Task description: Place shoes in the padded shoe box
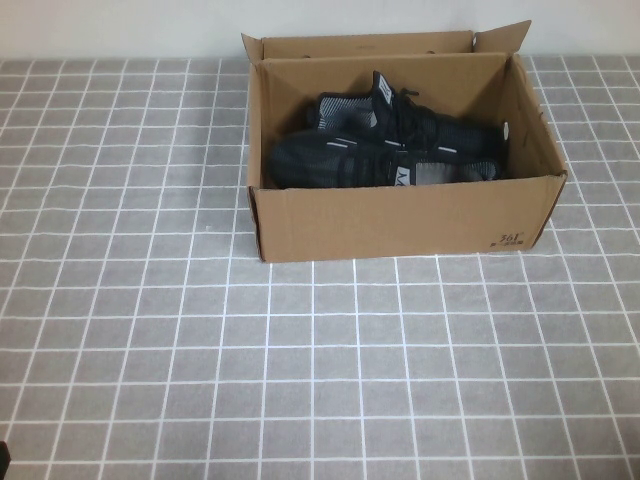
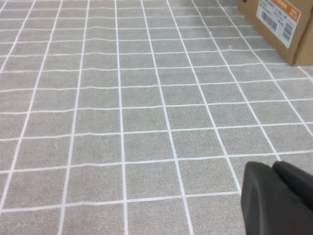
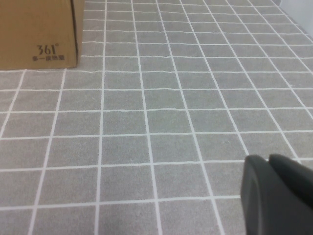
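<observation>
The brown cardboard shoe box [image 1: 400, 222] stands open at the back middle of the table, flaps up. Both black knit sneakers [image 1: 385, 152] lie inside it side by side, white dash marks showing. A corner of the box with an orange label shows in the left wrist view [image 2: 274, 22], and its front corner with black print shows in the right wrist view [image 3: 36, 34]. My left gripper [image 2: 273, 167] is shut and empty, low over the table, away from the box. My right gripper [image 3: 268, 159] is shut and empty, likewise apart from the box.
The table is covered with a grey cloth with a white grid [image 1: 320, 370]. A pale wall runs behind the box. Neither arm shows in the high view apart from a small dark bit at the near left edge [image 1: 3, 460].
</observation>
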